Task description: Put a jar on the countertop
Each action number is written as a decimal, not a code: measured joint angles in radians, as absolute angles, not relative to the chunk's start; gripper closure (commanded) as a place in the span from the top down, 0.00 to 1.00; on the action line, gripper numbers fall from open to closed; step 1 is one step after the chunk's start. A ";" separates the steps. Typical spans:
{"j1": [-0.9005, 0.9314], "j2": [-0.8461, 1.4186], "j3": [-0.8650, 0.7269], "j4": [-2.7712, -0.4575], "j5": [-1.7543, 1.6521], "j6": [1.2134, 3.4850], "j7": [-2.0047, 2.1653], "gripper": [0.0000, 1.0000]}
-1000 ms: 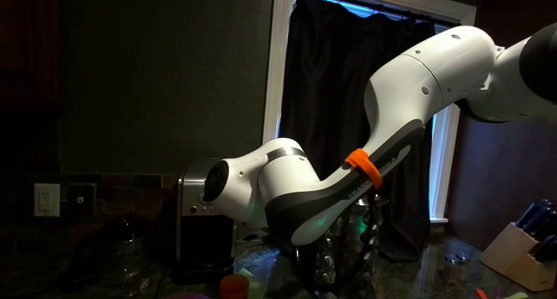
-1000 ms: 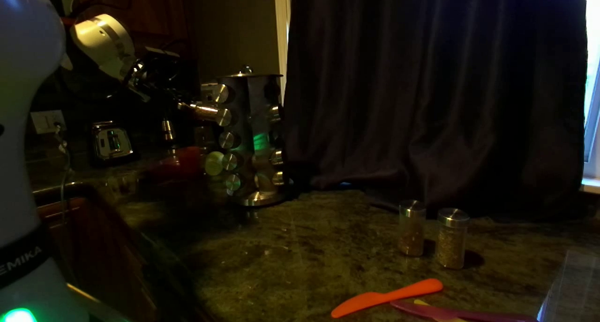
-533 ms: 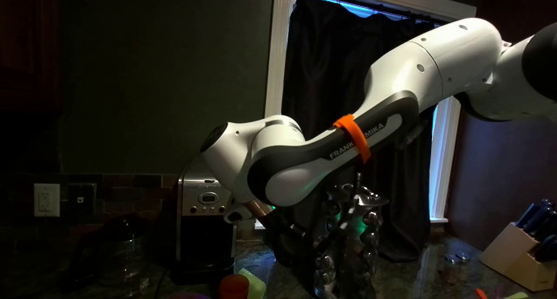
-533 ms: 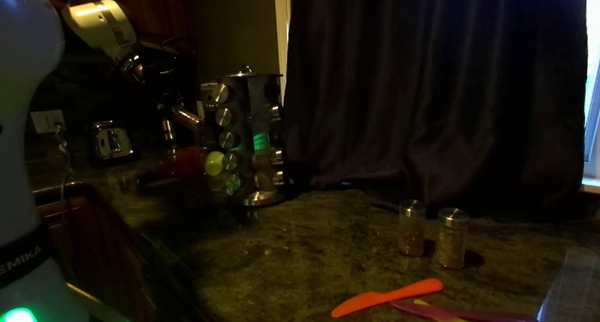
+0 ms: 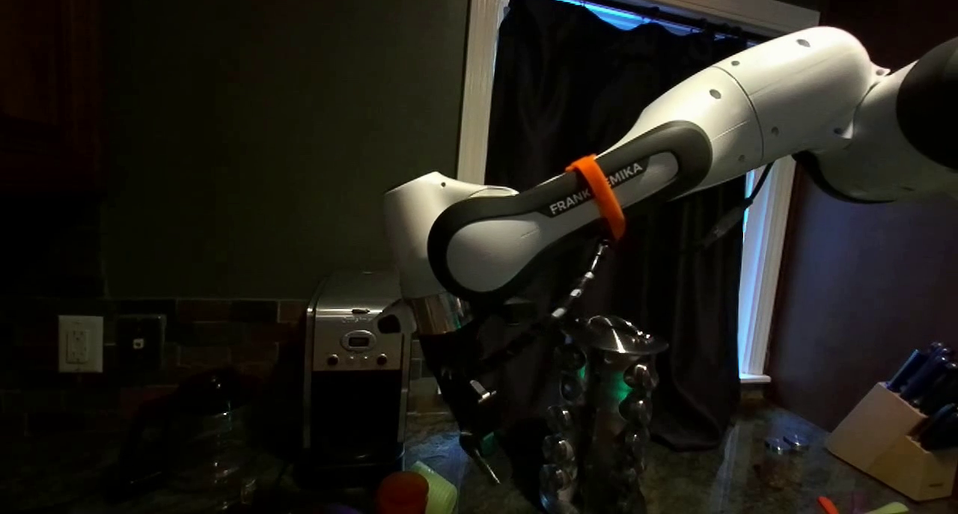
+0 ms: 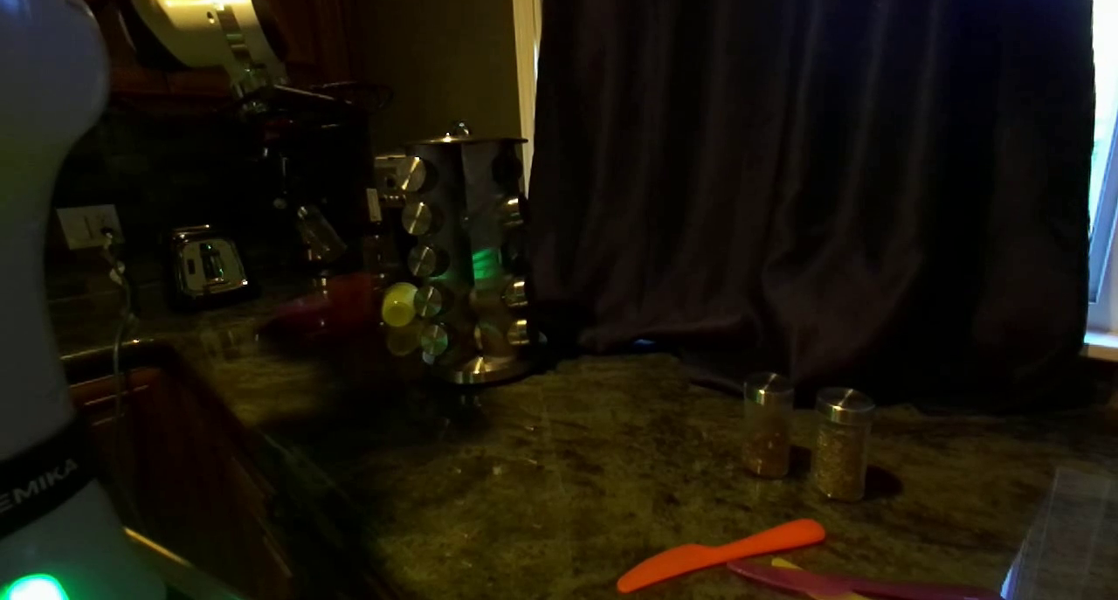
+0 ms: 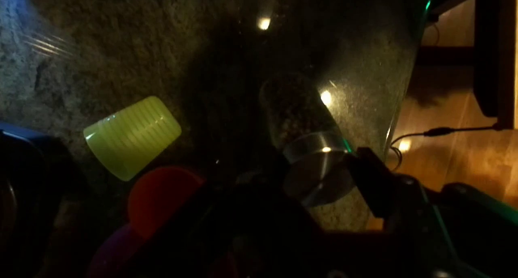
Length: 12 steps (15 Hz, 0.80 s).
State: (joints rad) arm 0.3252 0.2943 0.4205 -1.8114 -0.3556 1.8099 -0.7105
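"Your gripper (image 7: 319, 170) is clamped on the jar (image 7: 299, 124), its metal lid (image 7: 323, 181) caught between the fingers (image 7: 370, 181)."

"Both of them? I can make out only one for you, on the right in the wrist view, against the lid's edge."

"The opposite one is lost in the dark. From what shows, yours stand parted by the lid's breadth, and both exterior views are too dark to add to that."

"And the jar itself?"

"You have it over the countertop (image 7: 133, 55), tilted, clear end pointing away from your gripper, dark grains inside. In an exterior view it slants in the gloom, seen between the toaster (image 6: 210, 264) and the spice rack (image 6: 467, 259). How high it hangs, I can't tell you."

"What else lies near your fingers?"

"A light green cup (image 7: 133, 138), on its side on the countertop and apart from the jar, with a red cup (image 7: 162, 201) just beside it."

"You've also got a reddish-filled jar (image 6: 768, 430) and a tan-filled jar (image 6: 842, 447) in an exterior view, both upright on the countertop, well apart from your gripper."
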 measured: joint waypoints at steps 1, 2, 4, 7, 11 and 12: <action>0.317 0.291 0.418 -1.816 -0.321 1.839 -0.723 0.26; 0.310 0.288 0.416 -1.822 -0.290 1.871 -0.739 0.26; 0.293 0.278 0.414 -1.849 -0.232 1.947 -0.788 0.26; 0.275 0.266 0.414 -1.902 -0.135 2.039 -0.884 0.51; 0.268 0.251 0.415 -1.938 -0.060 2.062 -0.958 0.26; 0.267 0.249 0.416 -1.940 -0.058 2.062 -0.962 0.26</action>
State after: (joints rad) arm 0.2672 0.2492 0.4158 -1.9398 -0.0584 2.0616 -0.9617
